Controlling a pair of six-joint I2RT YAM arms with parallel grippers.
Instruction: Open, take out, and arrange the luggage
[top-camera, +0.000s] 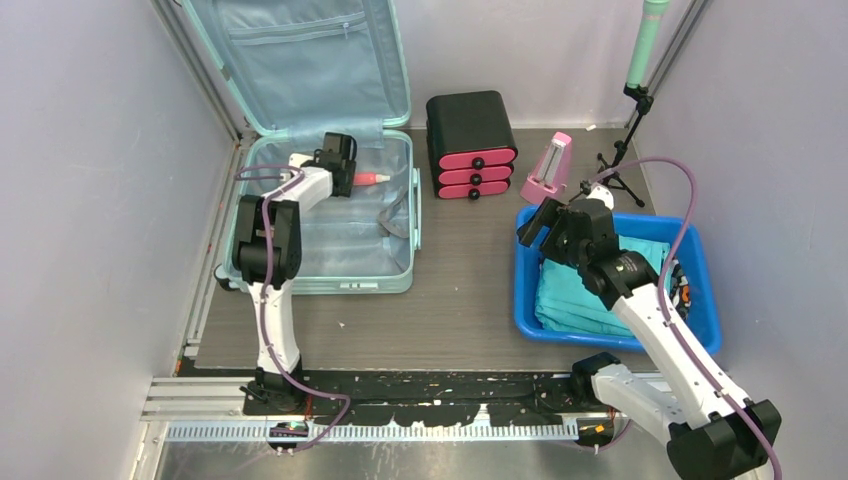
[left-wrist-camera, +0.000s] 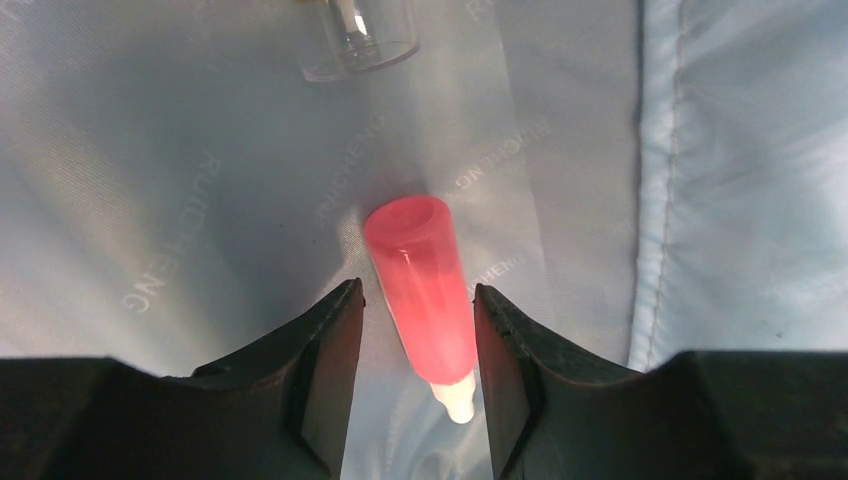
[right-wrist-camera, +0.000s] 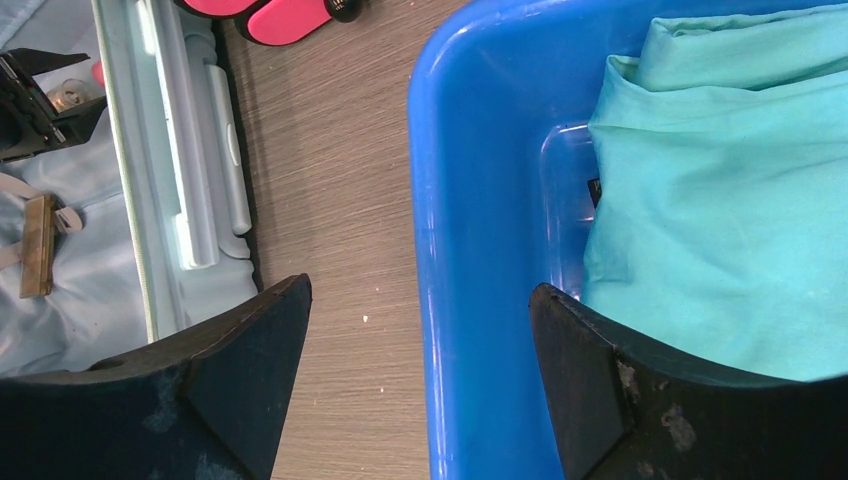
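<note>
The pale mint-green suitcase (top-camera: 400, 250) lies open at the back left, its lid (top-camera: 300, 60) standing against the wall. A pink tube with a white tip (left-wrist-camera: 425, 290) lies on the light blue lining (left-wrist-camera: 200, 200); it also shows in the top view (top-camera: 374, 178). My left gripper (left-wrist-camera: 418, 290) is inside the suitcase (top-camera: 348, 180), open, with its jaws on either side of the tube. My right gripper (top-camera: 537, 222) is open and empty above the left rim of the blue tub (right-wrist-camera: 470, 250). The suitcase edge (right-wrist-camera: 170, 150) shows to its left.
A clear small bottle (left-wrist-camera: 355, 35) lies just beyond the tube. A grey strap (top-camera: 395, 215) lies in the suitcase. A black box with pink drawers (top-camera: 471, 145), a pink object (top-camera: 548, 172) and a small tripod (top-camera: 620, 160) stand at the back. The blue tub (top-camera: 525, 290) holds teal cloth (right-wrist-camera: 720, 180).
</note>
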